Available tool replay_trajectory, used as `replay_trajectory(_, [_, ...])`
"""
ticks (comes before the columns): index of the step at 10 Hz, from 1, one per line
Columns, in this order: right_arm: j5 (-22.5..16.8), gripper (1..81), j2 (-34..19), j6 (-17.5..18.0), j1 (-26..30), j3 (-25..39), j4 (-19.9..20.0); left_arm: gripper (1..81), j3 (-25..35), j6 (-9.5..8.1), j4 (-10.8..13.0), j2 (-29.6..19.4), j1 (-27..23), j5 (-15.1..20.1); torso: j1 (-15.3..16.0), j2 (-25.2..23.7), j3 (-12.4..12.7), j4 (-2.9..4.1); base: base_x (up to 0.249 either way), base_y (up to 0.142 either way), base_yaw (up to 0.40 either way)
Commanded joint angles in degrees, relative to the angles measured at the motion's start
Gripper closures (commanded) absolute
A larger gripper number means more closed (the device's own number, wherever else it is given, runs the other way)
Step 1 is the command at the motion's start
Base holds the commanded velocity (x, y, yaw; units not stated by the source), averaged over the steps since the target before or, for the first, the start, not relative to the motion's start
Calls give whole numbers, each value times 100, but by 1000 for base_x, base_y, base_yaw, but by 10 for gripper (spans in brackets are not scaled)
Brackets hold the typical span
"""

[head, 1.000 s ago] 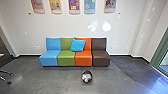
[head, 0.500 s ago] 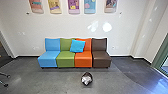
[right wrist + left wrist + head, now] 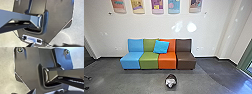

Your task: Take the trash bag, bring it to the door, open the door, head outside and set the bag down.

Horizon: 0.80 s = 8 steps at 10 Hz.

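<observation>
We see the trash bag (image 3: 170, 81) on the floor (image 3: 141, 81) before the colourful sofa (image 3: 158, 60), its long axis running roughly towards the sofa, pale part facing us. We cannot tell how far open our left gripper (image 3: 44, 92) or right gripper (image 3: 42, 45) is.

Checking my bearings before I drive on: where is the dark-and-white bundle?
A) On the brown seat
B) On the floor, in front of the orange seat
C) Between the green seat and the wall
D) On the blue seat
B: the dark-and-white bundle sits on the floor, out in front of the orange seat.
</observation>
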Motion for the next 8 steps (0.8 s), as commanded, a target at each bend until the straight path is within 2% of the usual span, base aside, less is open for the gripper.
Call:
replay_trajectory(1, [-389, 10, -2, -8, 160, 5, -8, 10, 30, 11, 35, 4, -161, 368, 0, 0, 0, 0, 142, -69, 0])
replay_trajectory(7, [-371, 10, -11, -8, 151, 5, -43, 10, 30, 11, 35, 4, -153, 368, 0, 0, 0, 0, 142, -71, 0])
replay_trajectory(8, [-363, 10, -11, -8, 142, 5, -43, 10, 30, 11, 35, 4, -153, 368, 0, 0, 0, 0, 140, 0, 0])
